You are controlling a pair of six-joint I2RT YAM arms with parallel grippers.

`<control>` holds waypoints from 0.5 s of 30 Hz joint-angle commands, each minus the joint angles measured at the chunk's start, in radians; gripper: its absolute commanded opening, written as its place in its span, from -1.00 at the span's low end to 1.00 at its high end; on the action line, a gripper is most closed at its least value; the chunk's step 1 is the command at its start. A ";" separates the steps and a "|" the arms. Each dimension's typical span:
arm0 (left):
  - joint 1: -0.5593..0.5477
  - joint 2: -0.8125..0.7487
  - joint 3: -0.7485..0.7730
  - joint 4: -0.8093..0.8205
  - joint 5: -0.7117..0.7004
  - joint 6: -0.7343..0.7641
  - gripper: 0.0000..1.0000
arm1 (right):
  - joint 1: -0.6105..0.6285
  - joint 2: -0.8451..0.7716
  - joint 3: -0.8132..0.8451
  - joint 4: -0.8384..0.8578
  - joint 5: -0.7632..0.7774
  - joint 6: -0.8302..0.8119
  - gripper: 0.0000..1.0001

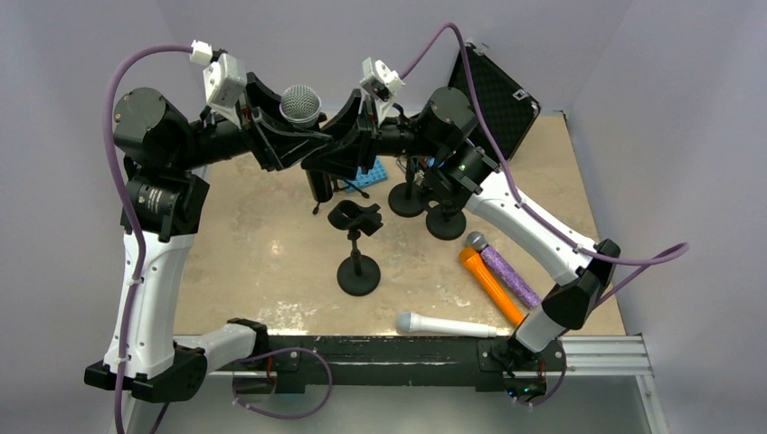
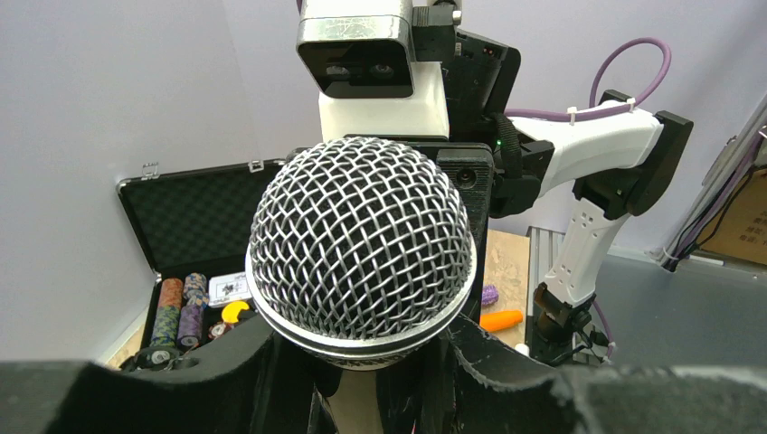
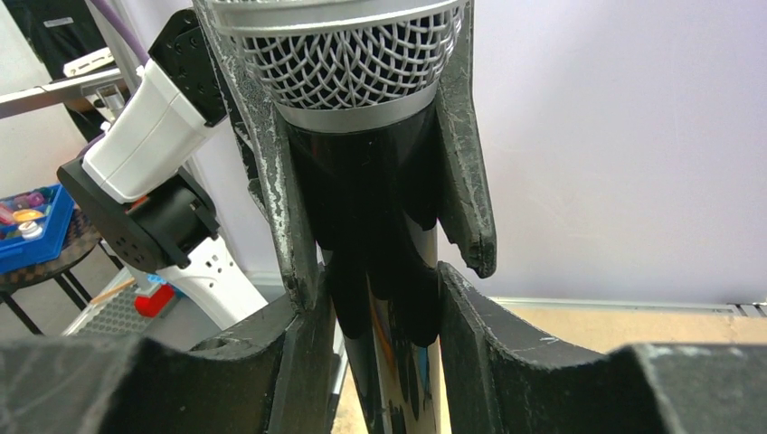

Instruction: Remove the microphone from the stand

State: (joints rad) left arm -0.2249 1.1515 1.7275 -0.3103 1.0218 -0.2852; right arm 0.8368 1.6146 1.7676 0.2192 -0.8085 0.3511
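A black microphone (image 1: 300,105) with a silver mesh head stands upright, lifted at the back of the table between both arms. My left gripper (image 1: 274,137) is shut on its neck just under the head; the head fills the left wrist view (image 2: 362,249) above that gripper (image 2: 362,366). My right gripper (image 1: 340,145) is shut on the black body lower down, which runs between it (image 3: 380,303) in the right wrist view, with the mesh head (image 3: 375,181) and the left fingers (image 3: 466,181) above. A black desk stand (image 1: 358,271) with an empty clip (image 1: 355,217) stands in front of the microphone.
Two more black stand bases (image 1: 407,199) (image 1: 445,222) sit right of centre. White (image 1: 443,325), orange (image 1: 488,282) and purple (image 1: 506,273) microphones lie at the front right. An open black case (image 1: 493,90) stands at the back right, and a blue tray (image 1: 371,174) lies behind the grippers.
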 commanded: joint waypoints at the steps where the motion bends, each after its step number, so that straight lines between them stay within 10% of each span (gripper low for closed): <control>1: -0.002 -0.021 0.016 0.001 -0.049 0.027 -0.07 | 0.002 -0.044 -0.004 0.004 -0.004 -0.019 -0.84; 5: -0.002 -0.019 0.060 -0.015 -0.067 0.056 0.69 | -0.020 -0.130 -0.035 -0.099 0.020 -0.142 -0.92; 15: -0.002 -0.098 0.070 -0.067 -0.055 0.110 0.82 | -0.177 -0.286 0.064 -0.453 0.007 -0.314 -1.00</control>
State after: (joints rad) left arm -0.2249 1.1091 1.7763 -0.3660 0.9752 -0.2077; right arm 0.7040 1.4097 1.7405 -0.0441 -0.8040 0.1822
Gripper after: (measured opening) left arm 0.906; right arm 0.428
